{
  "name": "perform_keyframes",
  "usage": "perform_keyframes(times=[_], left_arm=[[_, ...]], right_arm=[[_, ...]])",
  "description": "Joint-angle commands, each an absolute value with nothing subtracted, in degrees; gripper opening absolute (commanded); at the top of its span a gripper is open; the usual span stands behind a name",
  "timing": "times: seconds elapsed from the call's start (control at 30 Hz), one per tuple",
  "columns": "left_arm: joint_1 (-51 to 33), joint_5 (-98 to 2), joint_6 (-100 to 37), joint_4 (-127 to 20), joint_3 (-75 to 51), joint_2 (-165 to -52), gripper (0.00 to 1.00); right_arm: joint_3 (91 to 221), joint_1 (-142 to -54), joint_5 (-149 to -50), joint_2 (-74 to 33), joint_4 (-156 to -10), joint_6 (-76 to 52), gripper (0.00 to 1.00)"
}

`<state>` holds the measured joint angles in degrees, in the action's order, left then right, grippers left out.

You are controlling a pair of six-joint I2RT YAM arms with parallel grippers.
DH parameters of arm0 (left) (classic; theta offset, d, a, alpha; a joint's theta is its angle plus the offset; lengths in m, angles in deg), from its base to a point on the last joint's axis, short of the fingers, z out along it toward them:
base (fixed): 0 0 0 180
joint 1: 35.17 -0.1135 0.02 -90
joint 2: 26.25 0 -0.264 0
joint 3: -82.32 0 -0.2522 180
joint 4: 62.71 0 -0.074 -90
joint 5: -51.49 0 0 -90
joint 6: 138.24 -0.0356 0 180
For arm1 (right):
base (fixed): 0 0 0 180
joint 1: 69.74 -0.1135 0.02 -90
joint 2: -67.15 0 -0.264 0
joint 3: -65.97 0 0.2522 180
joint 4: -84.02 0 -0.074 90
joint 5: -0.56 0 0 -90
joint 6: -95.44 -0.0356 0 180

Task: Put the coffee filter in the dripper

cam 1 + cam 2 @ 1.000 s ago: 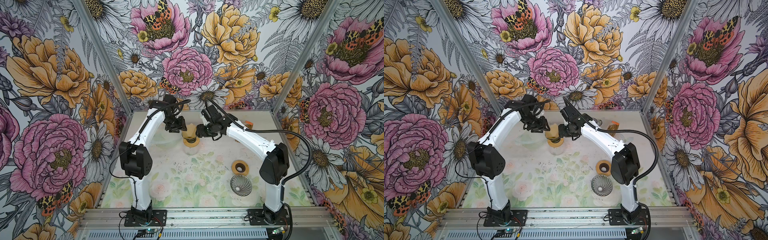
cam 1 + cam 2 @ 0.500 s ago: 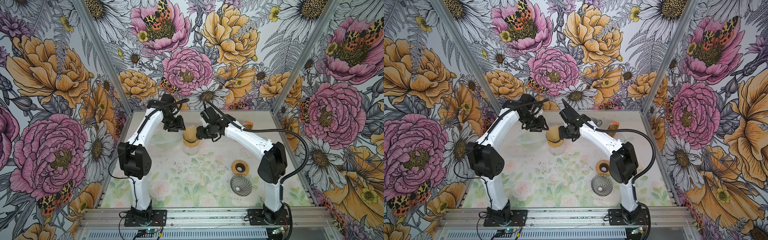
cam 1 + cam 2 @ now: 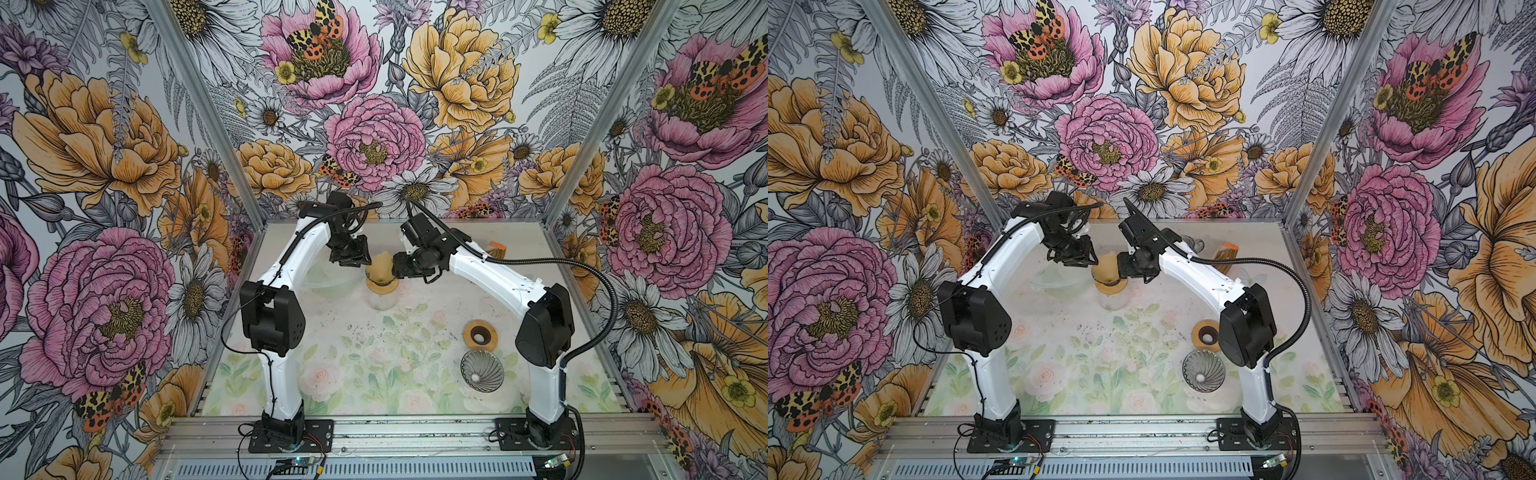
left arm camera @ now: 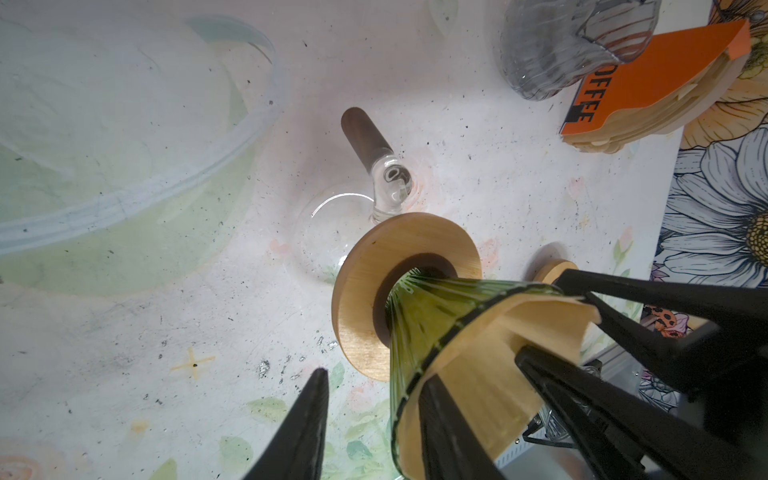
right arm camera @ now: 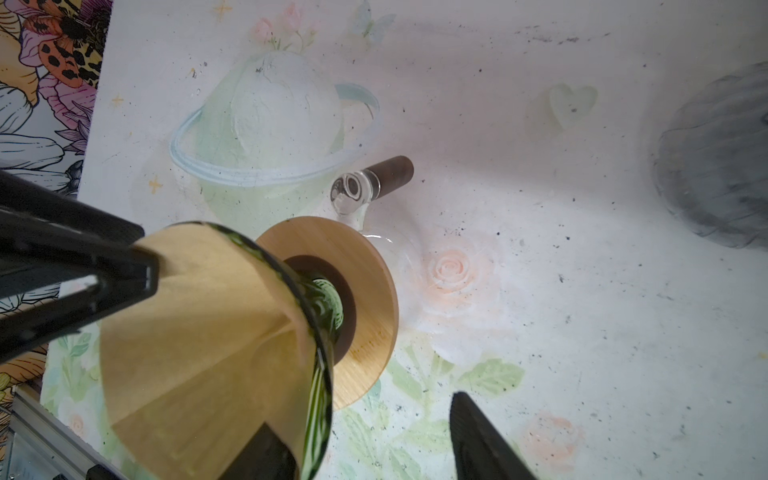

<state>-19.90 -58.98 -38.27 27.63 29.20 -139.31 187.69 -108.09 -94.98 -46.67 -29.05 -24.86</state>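
The green glass dripper (image 3: 379, 275) stands in a wooden collar (image 3: 382, 286) on a glass carafe (image 4: 332, 232) at the back middle of the table. The tan coffee filter (image 4: 490, 374) (image 5: 195, 332) sits inside it as a cone, its edge above the rim. My left gripper (image 4: 374, 374) (image 3: 362, 261) is open, one finger inside the filter and one outside the glass. From the opposite side my right gripper (image 5: 361, 411) (image 3: 397, 270) is also open. It has one finger in the filter and one well clear of the rim.
A second wooden ring (image 3: 481, 333) and a grey ribbed glass dripper (image 3: 482, 370) lie at the front right. An orange pack of filters (image 4: 648, 83) and another grey glass piece (image 4: 573, 41) sit at the back right. The carafe's dark handle (image 4: 365, 133) points away.
My left gripper's jaws have narrowed around the dripper's rim. Both arms have hardly shifted, and the right gripper's opening is unchanged.
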Motion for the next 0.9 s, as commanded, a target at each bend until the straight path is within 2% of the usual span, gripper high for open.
perform_keyframes(times=[0.0, 0.23, 0.37, 0.67, 0.87], left_arm=[[-19.4, -59.2, -39.5, 26.7, 28.4, -140.2, 0.36], [-19.0, -58.9, -39.4, 26.7, 29.1, -140.1, 0.36], [-18.9, -59.9, -39.6, 26.7, 30.0, -139.9, 0.42], [-18.5, -59.9, -39.6, 26.7, 28.9, -140.4, 0.33], [-18.3, -59.5, -39.5, 26.7, 28.5, -141.2, 0.32]], right_arm=[[189.9, -108.5, -93.6, -47.4, -28.5, -23.7, 0.59], [190.1, -108.5, -93.8, -47.0, -28.5, -23.7, 0.59], [190.0, -108.5, -94.0, -46.9, -28.5, -23.7, 0.59], [190.0, -108.5, -93.9, -46.8, -28.5, -23.7, 0.59], [190.0, -108.5, -94.0, -46.6, -28.3, -23.7, 0.59]])
